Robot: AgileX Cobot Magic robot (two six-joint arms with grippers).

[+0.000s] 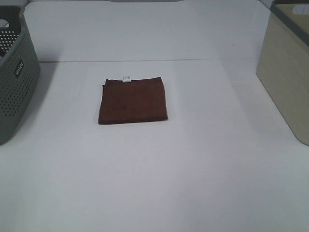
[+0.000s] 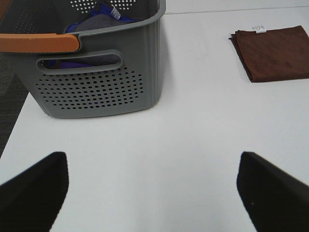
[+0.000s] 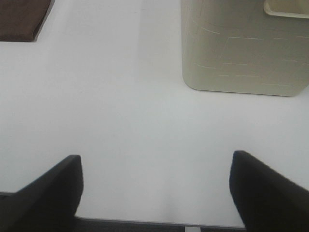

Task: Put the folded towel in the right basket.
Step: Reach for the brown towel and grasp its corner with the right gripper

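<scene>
A dark brown folded towel (image 1: 133, 101) with a small white tag lies flat in the middle of the white table. It also shows in the left wrist view (image 2: 273, 52) and a corner of it in the right wrist view (image 3: 21, 19). The right basket (image 1: 286, 67) is beige with a grey rim, at the table's right edge; it also shows in the right wrist view (image 3: 244, 46). My left gripper (image 2: 152, 191) is open and empty, over the table near the left basket. My right gripper (image 3: 154, 193) is open and empty near the table's front edge. Neither shows in the high view.
A grey perforated basket (image 1: 14, 77) stands at the left edge; in the left wrist view (image 2: 99, 72) it has an orange handle and holds blue and grey cloth (image 2: 96, 20). A seam (image 1: 145, 60) crosses the white table behind the towel.
</scene>
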